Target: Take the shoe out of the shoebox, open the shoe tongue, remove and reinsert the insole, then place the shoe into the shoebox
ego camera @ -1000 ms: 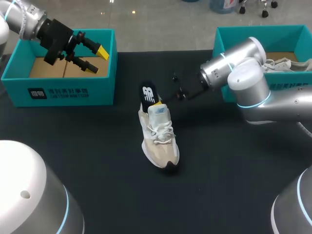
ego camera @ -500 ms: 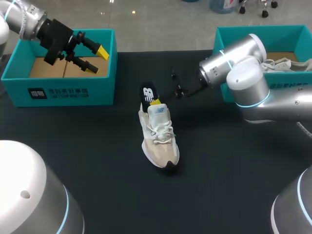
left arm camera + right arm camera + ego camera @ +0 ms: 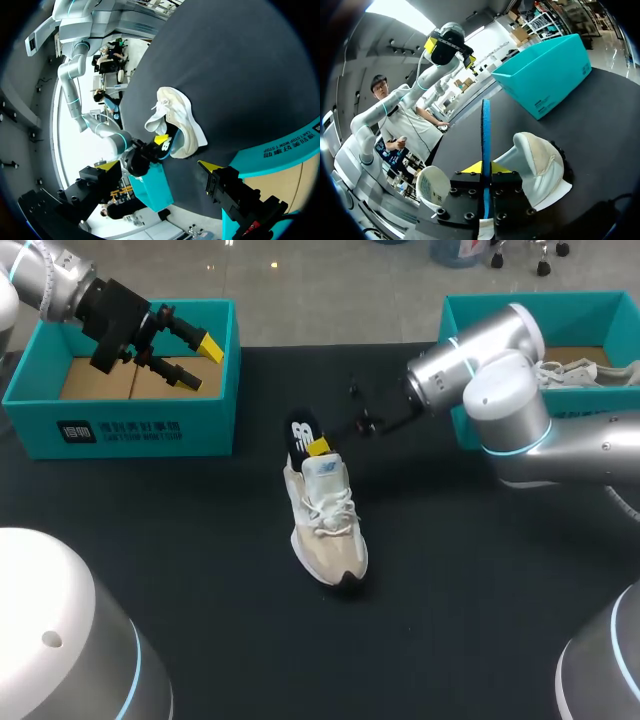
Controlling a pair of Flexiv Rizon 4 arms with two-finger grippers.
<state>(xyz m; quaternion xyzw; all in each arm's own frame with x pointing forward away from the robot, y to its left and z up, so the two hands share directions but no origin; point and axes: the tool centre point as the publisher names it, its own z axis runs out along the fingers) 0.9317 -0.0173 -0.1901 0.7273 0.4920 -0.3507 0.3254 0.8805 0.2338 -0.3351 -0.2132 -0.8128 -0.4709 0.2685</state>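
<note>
While tight on insole [image 3: 485,125], right end effector [image 3: 483,167] higher than before.

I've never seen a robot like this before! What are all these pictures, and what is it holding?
This is one robot with two arms. The big picture looks down on the black table from a camera above and behind the robot. The two round pictures come from small cameras on its wrists.

On the table is a pale shoe. There is also a turquoise left box, and a right box with a second shoe inside.

The right gripper pinches the dark insole right by the pale shoe's heel. The left gripper is open and holds nothing. It is above the left box.
</note>
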